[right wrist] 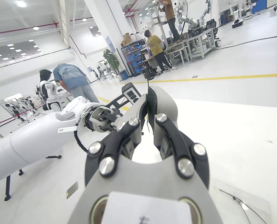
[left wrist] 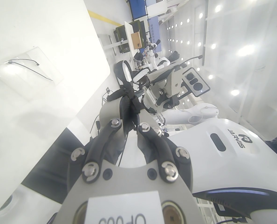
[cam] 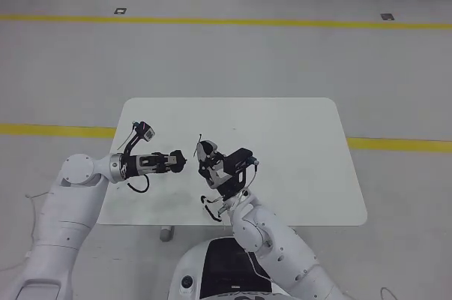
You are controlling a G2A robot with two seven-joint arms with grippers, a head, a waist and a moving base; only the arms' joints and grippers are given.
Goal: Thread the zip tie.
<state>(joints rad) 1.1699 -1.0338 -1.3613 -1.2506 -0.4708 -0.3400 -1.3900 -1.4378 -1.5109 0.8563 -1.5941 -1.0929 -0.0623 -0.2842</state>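
Black zip tie [right wrist: 148, 83] in right claw [right wrist: 148, 99]; left claw [left wrist: 128, 99] seemingly closed.

Robotics lab hall: other robots [right wrist: 47, 89], workbenches [right wrist: 199, 38], parts shelves [right wrist: 133, 57], yellow floor lines [cam: 211, 21]

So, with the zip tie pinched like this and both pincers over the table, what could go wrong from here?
1. The right pincer is shut on a thin zip tie, and one end shows up past its fingertips and the other down. If it is pushed off-axis, the upper end may bend or slip back.
2. The left pincer sits close beside it above the table, so a small alignment error could knock the two together.
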